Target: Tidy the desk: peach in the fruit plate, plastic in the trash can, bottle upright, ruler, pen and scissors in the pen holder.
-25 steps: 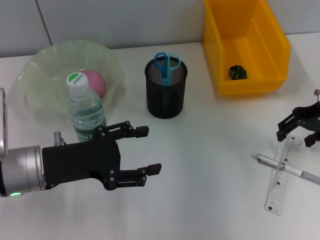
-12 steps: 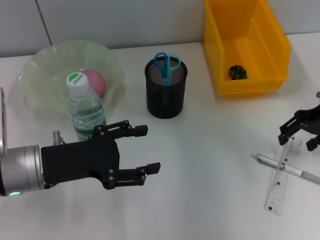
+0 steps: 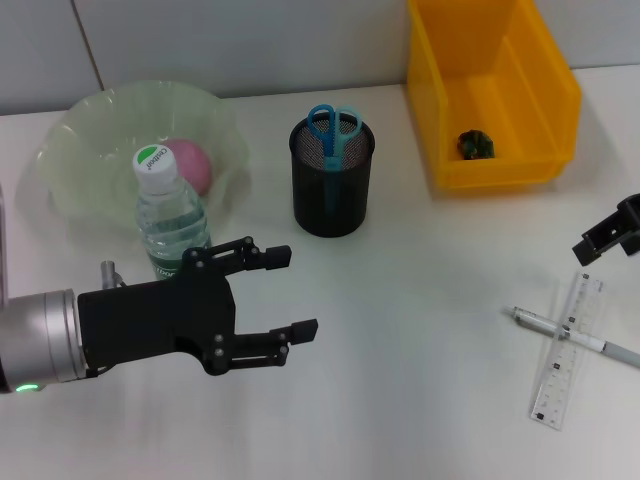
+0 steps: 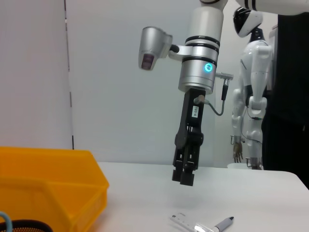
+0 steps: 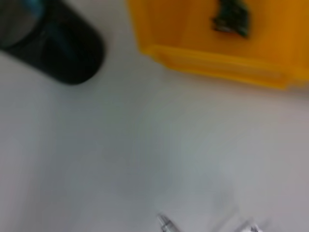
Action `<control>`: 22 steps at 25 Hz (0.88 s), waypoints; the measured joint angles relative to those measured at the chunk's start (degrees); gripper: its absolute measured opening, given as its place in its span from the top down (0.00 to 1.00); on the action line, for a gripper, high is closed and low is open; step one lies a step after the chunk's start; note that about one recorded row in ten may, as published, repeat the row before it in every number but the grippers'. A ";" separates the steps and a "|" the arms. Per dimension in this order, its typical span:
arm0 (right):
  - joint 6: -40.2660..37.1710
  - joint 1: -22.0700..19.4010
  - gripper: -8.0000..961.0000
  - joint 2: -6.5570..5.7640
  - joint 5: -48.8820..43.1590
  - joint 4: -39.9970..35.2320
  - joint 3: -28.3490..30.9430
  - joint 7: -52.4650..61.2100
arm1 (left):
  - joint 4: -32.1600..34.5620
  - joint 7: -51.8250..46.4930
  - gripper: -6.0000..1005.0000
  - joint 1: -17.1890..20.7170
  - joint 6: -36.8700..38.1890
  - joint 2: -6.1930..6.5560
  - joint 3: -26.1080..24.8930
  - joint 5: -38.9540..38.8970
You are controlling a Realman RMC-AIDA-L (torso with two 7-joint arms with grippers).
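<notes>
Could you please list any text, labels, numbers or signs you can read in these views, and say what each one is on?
Bottle cap: white print on green, too small to read.
Bottle label: partly hidden by the left gripper, letters unreadable.
Ruler: scale marks visible, numbers too small to read.
Right gripper: small white tag on the arm above it, unreadable.

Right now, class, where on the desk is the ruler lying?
In the head view, the ruler lies flat on the robot's right side of the desk, crossed by the pen, below the right gripper and nearer than the yellow bin.
</notes>
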 joint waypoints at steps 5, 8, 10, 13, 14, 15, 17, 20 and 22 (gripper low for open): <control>0.32 0.99 0.23 0.77 0.10 0.06 -5.06 -17.91 | -0.19 -0.48 0.19 0.54 -0.27 -0.06 -0.13 -1.55; 0.00 1.04 0.23 1.06 -0.07 -0.16 -8.59 -25.23 | -0.17 -1.21 0.19 1.10 -0.48 -0.04 -0.13 -3.85; -0.54 1.03 0.23 1.09 -0.41 -0.32 -10.91 -28.95 | -0.12 -2.20 0.19 1.29 -0.75 -0.02 -0.13 -4.89; -1.19 1.07 0.23 1.25 -2.21 -0.75 -13.99 -32.81 | 0.00 -3.54 0.19 1.50 -1.64 -0.10 -0.13 -5.71; -1.17 1.14 0.23 1.34 -3.02 -1.00 -14.50 -33.68 | 0.00 -3.97 0.19 1.53 -2.10 -0.15 -0.13 -5.87; -1.13 1.17 0.23 1.40 -3.31 -1.15 -14.52 -33.91 | -0.01 -4.40 0.19 1.53 -2.47 -0.19 -0.13 -5.96; -0.70 1.16 0.23 1.76 -3.77 -1.65 -13.85 -31.86 | -0.04 -5.00 0.19 1.50 -2.89 -0.23 -0.12 -6.06; 0.63 0.66 0.23 2.41 -4.45 -3.23 -13.50 -25.16 | -0.16 -5.53 0.19 1.32 -3.41 -0.28 0.27 -6.11; 2.09 0.13 0.23 2.92 -5.45 -4.89 -13.39 -17.13 | -0.05 -5.55 0.19 1.31 -3.51 -0.25 0.40 -6.12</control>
